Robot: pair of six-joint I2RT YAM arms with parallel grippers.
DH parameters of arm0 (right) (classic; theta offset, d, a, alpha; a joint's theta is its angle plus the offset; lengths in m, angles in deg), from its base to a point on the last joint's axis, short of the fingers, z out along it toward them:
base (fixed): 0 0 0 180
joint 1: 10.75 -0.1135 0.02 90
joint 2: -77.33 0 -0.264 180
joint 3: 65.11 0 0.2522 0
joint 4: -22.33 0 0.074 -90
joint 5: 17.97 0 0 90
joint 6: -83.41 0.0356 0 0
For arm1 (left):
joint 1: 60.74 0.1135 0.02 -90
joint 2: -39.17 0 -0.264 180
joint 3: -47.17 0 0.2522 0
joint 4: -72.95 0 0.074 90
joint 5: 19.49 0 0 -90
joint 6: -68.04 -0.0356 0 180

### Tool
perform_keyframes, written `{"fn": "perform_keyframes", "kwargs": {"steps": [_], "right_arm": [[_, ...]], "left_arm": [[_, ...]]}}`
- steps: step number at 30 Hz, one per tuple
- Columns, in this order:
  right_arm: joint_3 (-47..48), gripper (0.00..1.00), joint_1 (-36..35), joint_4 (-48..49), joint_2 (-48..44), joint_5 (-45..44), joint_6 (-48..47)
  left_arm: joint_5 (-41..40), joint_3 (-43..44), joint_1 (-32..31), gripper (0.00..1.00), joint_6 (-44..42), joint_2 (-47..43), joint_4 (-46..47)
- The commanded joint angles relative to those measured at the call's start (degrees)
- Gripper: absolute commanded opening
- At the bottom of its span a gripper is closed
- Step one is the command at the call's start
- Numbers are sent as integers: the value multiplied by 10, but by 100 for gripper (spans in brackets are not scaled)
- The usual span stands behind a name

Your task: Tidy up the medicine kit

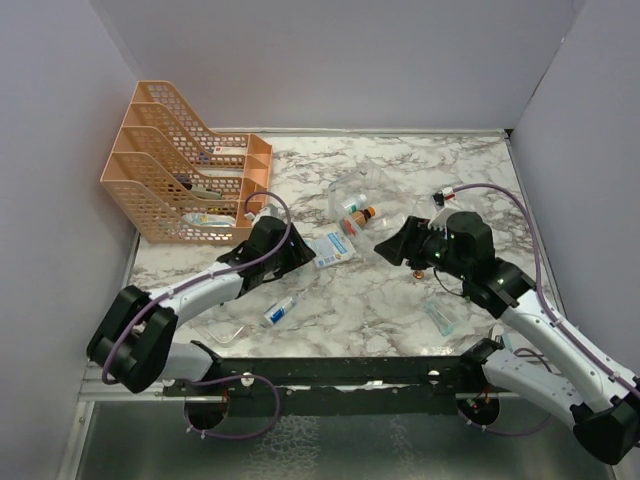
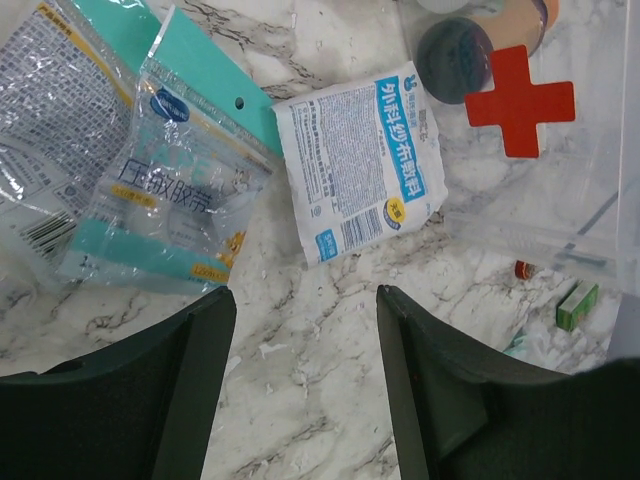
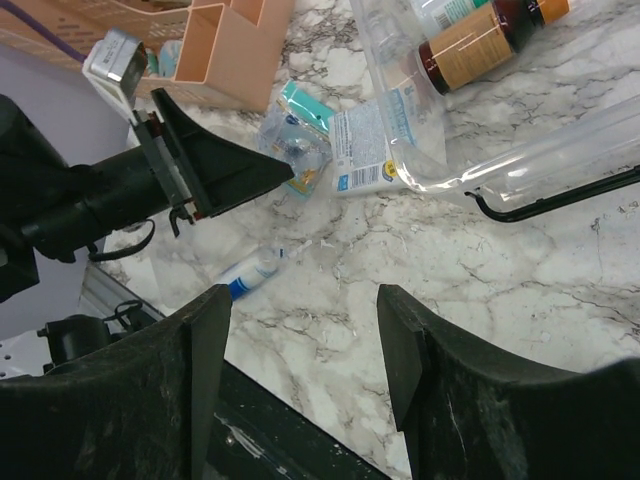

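Medicine kit (image 1: 362, 192) untouched; left end effector (image 2: 305, 300) and right end effector (image 3: 305, 295) apart, empty.

Bright, even light; soft shadows

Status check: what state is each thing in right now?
Medicine kit: lid open.
Brown bottle: on its side in the kit.
White packet: flat on the table, outside the kit.
Tube: lying on the table, outside the kit.
Left gripper: open, empty.
Right gripper: open, empty.
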Motion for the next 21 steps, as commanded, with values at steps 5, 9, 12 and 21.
{"fn": "perform_keyframes", "kwargs": {"steps": [5,9,12,21], "right_arm": [[-4,60,1,-6,-24,-15,11],[-7,59,1,-11,-31,-21,15],[-9,59,1,-12,-36,-26,19],[-10,59,1,-13,-38,-31,23]], "left_arm": [[5,52,-9,57,25,94,77],[14,70,-9,51,19,128,72],[6,80,-9,51,14,148,58],[17,102,-9,49,6,198,58]]}}
